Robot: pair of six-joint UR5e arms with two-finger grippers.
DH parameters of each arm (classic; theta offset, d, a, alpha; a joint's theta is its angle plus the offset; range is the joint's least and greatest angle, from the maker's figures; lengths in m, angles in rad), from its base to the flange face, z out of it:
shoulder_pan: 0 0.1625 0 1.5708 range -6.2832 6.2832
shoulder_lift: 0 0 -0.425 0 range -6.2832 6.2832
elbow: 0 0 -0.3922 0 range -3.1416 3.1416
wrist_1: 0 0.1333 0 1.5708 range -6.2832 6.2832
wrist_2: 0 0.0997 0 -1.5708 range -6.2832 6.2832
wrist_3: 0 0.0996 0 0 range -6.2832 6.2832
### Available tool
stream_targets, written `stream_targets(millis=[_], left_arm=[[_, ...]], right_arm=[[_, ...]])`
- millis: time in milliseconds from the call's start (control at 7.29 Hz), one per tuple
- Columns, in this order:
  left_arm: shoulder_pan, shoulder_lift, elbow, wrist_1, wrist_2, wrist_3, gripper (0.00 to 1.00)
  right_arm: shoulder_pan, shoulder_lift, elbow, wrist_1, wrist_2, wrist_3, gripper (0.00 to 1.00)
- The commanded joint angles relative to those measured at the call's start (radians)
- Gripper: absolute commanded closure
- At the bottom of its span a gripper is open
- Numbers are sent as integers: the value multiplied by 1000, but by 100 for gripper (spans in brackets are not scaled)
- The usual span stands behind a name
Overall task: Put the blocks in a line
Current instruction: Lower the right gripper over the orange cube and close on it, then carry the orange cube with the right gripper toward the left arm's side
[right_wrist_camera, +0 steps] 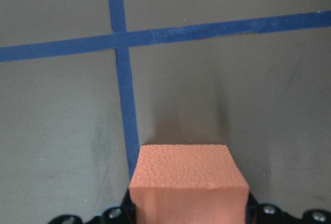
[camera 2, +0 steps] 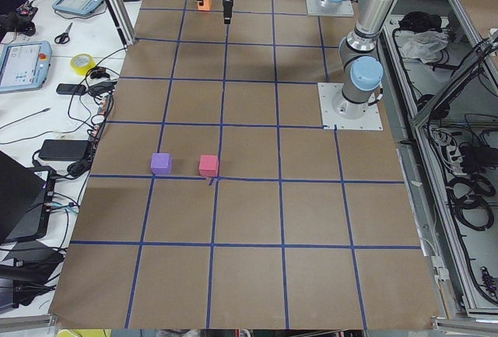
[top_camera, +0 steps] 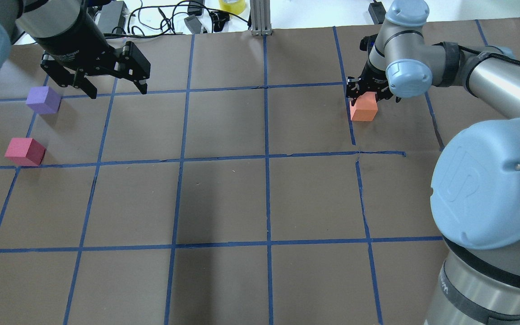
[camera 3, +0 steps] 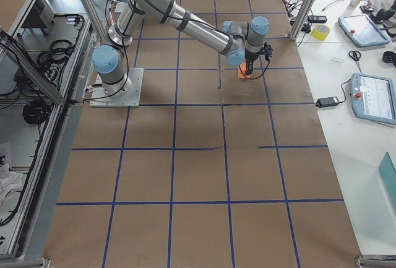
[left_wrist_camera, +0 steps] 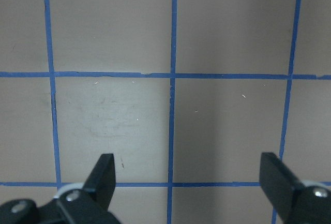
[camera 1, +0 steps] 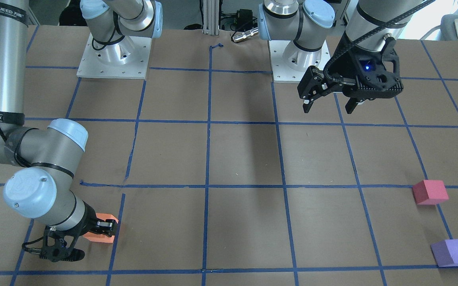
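My right gripper is closing on the orange block at the far right of the table, low over the paper. The right wrist view shows the orange block between the fingers, beside a blue tape line. In the front view the right gripper is around the orange block at the lower left. My left gripper is open and empty, hovering above the table at the far left. The purple block and the crimson-pink block lie on the table to its left, apart from each other.
A blue tape grid covers the brown paper table. The two arm bases stand on the robot's side. Cables and a yellow tape roll lie beyond the far edge.
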Motion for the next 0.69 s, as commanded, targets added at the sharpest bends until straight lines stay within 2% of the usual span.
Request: stream_targets(millis=[0,137,548], left_arm=[[0,0,0,0,0,0,0],[0,0,0,0,0,0,0],[0,0,0,0,0,2,0]], right_arm=[[46,-7,-25,-12,1,88,66],[104,-9,-70,-3,-15,113,66],[265,0,-122,5,1,298,66]])
